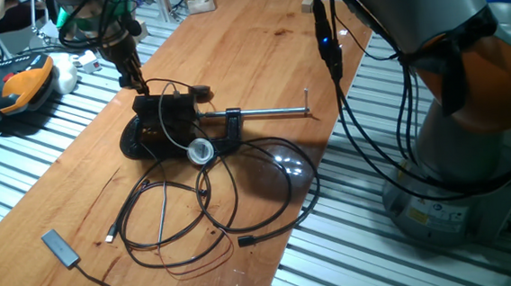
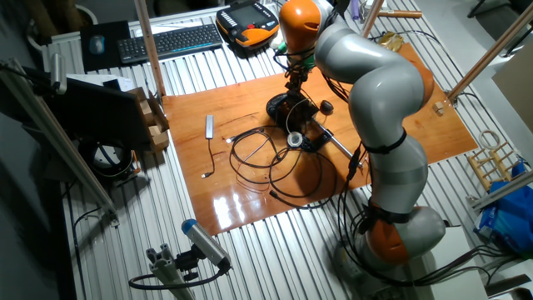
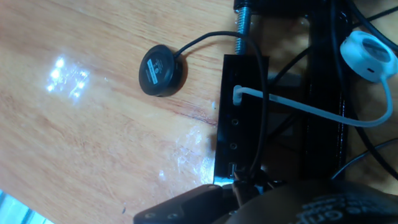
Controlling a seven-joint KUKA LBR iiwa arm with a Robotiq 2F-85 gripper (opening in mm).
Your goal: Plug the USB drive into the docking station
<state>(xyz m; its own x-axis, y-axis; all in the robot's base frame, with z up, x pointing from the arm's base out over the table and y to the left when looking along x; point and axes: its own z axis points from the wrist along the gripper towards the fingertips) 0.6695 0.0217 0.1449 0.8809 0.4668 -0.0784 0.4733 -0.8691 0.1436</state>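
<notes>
in one fixed view the claw (image 1: 131, 77) reaches down in the upper left of the frame to the top edge of the docking station (image 1: 165, 116), a small black box on the wooden tabletop (image 1: 259, 62). the claw is nearly closed; its tips are dark against the dark box, and the usb drive cannot be made out in any view. a black clamp (image 1: 227, 129) sits just right of the box, its long steel screw (image 1: 276, 114) pointing toward the right of the frame. a white round plug (image 1: 201, 150) lies below the box, touching the loops of black cable (image 1: 241, 194) that spread across the lower middle. a flat black dongle (image 1: 60, 248) on a thin cable lies well apart, in the lower left.

in the hand view the box's port side (image 3: 235, 118) runs down the middle of the frame, with a white cable (image 3: 298, 107) plugged into it and a round black puck (image 3: 161, 70) to its upper left.
</notes>
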